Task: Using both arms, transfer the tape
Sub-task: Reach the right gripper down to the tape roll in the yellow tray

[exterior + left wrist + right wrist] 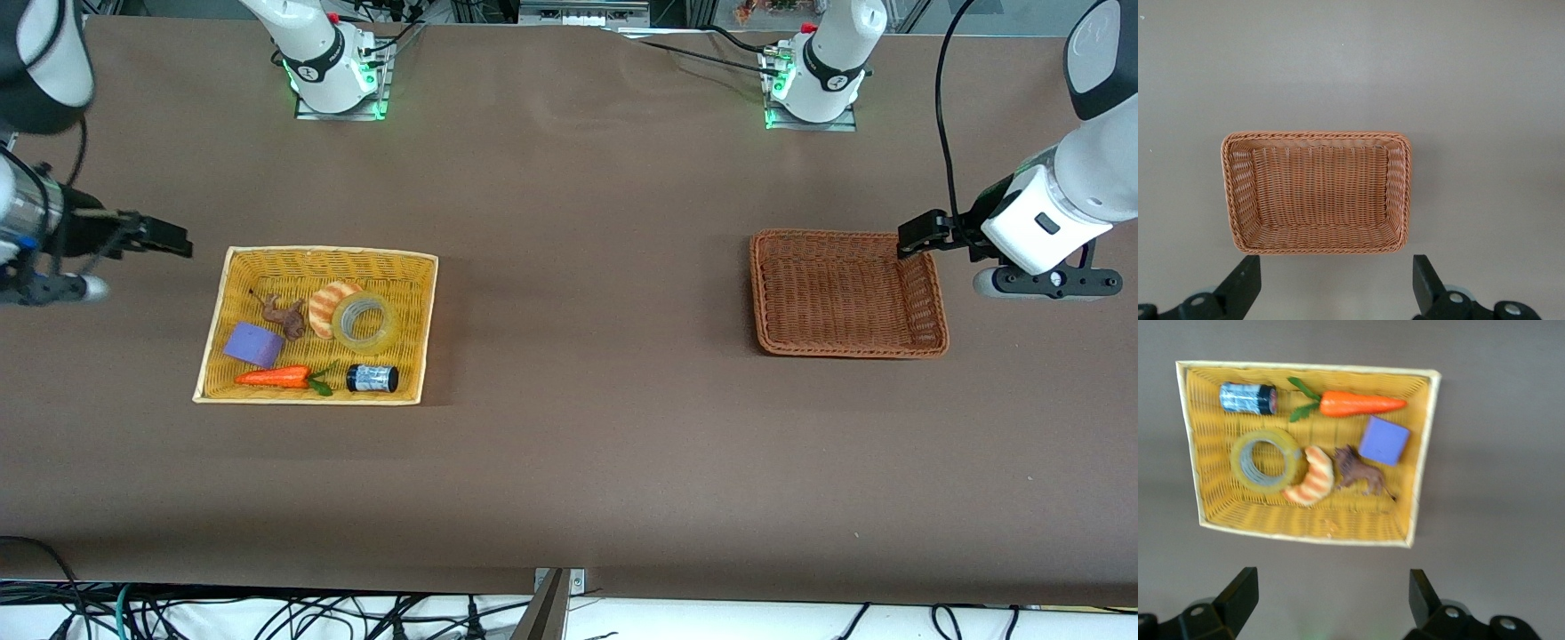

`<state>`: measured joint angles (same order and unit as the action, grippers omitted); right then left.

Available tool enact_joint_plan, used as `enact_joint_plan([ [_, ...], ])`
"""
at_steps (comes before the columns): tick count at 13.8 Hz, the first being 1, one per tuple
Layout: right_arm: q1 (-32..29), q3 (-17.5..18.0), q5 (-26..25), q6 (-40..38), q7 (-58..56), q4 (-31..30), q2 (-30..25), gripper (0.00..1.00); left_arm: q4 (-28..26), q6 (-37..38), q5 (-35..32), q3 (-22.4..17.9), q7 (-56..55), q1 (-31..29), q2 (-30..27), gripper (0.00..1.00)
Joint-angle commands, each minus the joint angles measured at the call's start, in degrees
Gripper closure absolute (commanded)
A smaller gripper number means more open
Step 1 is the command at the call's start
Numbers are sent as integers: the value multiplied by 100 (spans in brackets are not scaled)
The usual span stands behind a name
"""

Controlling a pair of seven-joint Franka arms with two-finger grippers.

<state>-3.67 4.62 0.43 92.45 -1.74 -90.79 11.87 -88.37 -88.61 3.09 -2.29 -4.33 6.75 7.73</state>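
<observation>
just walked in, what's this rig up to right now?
Nothing is being handled yet. The tape lies in the yellow basket at the right arm's end, beside the striped bread, with a carrot, a purple block and a black cylinder. The right hand hangs open beside that basket. The left hand hangs open over the brown basket's edge; that basket holds nothing.

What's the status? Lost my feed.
Left gripper open over brown basket. Right gripper open beside yellow basket. Tape inside, touching bread.

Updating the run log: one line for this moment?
tape: in yellow basket | left gripper: open, over brown basket | right gripper: open
</observation>
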Motion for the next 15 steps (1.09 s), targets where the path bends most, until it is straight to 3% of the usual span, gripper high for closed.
enact_joint_plan([
  [1, 357, 12, 80, 718, 610, -454, 192, 0, 171, 124, -72, 27, -24, -7, 62, 0],
  [5, 1156, 3, 36, 2547, 1657, -1703, 271, 0, 171, 116, -72, 27, -24, -7, 62, 0],
  [12, 1483, 3, 36, 4490, 2239, -2916, 570, 0, 171, 124, -72, 27, -50, 37, 70, 0],
  [15, 1641, 3, 36, 5010, 2493, -3137, 746, 0, 162, 133, -72, 36, -173, 63, 70, 0],
])
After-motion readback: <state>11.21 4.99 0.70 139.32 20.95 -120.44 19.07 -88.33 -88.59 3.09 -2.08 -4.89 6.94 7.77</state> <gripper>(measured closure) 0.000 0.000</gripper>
